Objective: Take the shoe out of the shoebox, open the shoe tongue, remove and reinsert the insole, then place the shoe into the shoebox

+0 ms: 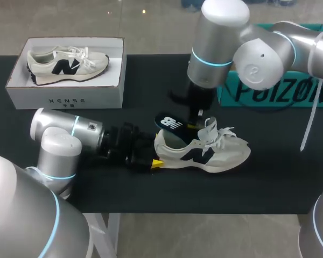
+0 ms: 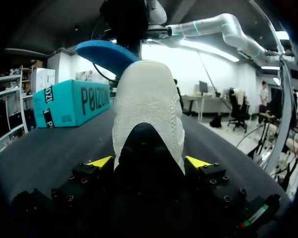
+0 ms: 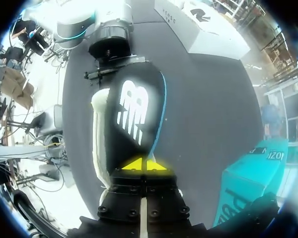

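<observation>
— Any words to see?
— Big dark letters on the side of the teal box [image 1: 269,92], and small dark ones on the front of the white box [image 1: 67,100].
— And the shoes?
— One big dark letter on the shoe [image 1: 204,154] — the same on the boxed shoe [image 1: 67,63]. A white mark on the black insole [image 1: 169,123].

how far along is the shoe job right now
Done: the cream suede sneaker lies on the black table, outside the white cardboard shoebox. In hand: left gripper clamps its heel, right gripper holds the black insole over it. Left: reseating the insole, boxing the sneaker.
</observation>
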`<act>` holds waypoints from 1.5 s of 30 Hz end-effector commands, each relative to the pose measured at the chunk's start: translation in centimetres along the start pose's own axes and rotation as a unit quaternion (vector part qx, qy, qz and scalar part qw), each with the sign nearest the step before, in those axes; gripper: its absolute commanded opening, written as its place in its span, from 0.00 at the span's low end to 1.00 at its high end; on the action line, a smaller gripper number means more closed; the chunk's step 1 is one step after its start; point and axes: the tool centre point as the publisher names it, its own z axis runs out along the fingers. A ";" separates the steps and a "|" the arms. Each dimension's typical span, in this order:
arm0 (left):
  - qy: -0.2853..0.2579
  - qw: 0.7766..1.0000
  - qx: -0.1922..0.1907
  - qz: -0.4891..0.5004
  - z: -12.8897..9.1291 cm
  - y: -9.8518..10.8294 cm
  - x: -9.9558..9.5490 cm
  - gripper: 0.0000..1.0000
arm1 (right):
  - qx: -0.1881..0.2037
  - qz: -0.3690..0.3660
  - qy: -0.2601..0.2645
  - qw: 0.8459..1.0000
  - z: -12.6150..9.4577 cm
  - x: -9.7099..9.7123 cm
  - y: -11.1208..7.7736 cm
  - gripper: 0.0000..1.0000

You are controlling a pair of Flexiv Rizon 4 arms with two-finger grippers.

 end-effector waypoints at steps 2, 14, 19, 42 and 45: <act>0.000 1.000 -0.001 0.000 0.3 0.4 0.1 0.00 | -0.005 -0.006 0.004 1.000 0.2 -0.5 2.2 0.00; 0.000 1.000 -0.001 0.000 0.3 0.4 0.1 0.00 | -0.034 -0.009 -0.015 0.999 -2.6 -1.6 3.7 0.00; 0.000 1.000 -0.001 0.000 0.3 0.4 0.1 0.00 | -0.038 0.000 0.003 0.999 -1.4 -1.3 2.7 0.00; 0.000 1.000 -0.001 0.000 0.3 0.4 0.1 0.00 | -0.075 0.002 0.057 0.996 -1.6 -1.7 1.8 0.33; 0.000 1.000 -0.001 0.000 0.3 0.4 0.1 0.00 | -0.077 0.006 0.062 0.995 -1.4 -1.8 1.7 0.36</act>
